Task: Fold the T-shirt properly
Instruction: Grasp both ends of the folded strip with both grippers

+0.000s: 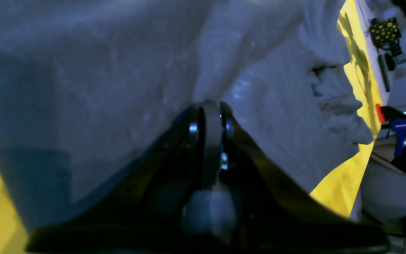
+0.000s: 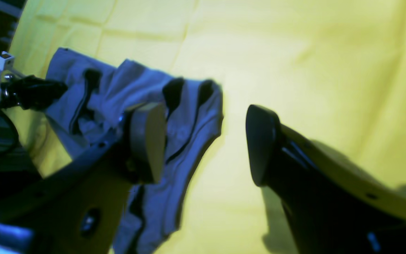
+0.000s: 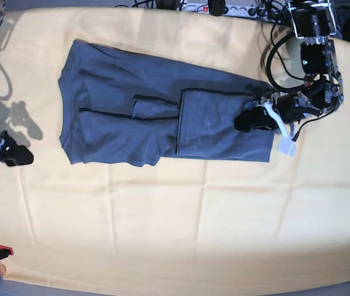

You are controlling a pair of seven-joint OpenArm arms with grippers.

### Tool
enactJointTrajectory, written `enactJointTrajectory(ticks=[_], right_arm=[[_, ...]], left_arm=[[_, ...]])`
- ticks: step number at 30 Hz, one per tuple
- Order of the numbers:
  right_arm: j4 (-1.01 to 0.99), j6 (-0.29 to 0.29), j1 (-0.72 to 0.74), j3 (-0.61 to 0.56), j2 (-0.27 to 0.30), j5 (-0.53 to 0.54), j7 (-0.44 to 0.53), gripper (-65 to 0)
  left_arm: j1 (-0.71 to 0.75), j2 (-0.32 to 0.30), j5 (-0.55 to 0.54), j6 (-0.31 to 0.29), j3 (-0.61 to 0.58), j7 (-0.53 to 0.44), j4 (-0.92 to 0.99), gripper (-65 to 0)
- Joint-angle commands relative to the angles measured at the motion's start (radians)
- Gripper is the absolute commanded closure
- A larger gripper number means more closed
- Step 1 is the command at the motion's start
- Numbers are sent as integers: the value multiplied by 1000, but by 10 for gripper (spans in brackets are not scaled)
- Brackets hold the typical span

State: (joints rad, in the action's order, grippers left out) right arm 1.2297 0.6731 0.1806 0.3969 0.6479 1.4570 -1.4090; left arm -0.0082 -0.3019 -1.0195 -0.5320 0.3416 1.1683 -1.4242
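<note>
T-shirt (image 3: 162,123) lies partly folded on the yellow cloth (image 3: 181,228) over the worktop. Left claw (image 3: 249,120) sits at the shirt's edge, jaws pressed together, probably pinching fabric, though the view is blurry. Right claw (image 2: 206,141) stands wide, empty, well apart from the shirt.

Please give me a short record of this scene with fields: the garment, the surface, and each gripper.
garment: T-shirt, dark blue, lying flat, partly folded
surface: yellow-orange cloth covering the table
left gripper: left gripper shut on the T-shirt's edge, on the base view's right
right gripper: right gripper open, holding nothing, off the shirt near the cloth's edge
fold state: not finished, sleeves folded in, one end folded over the middle
</note>
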Motion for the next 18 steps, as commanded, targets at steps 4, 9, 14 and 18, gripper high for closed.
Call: enactJointTrajectory(ticks=[4,9,14,18], right_arm=[[14,-2,-59,9,-44,26,13,-381],[14,1,-118,9,-100,26,13,-381],[14,12,-184,9,-138,26,13,-381],[14,25,-221,9,-174,26,13,-381]], left_arm=[[-11,-40,35,9,5,6,-9,0],[-14,-85,35,9,5,10,-9,0],[-17,-143,32,10,5,10,-9,0],[-18,-187,-42,9,5,11,-9,0]])
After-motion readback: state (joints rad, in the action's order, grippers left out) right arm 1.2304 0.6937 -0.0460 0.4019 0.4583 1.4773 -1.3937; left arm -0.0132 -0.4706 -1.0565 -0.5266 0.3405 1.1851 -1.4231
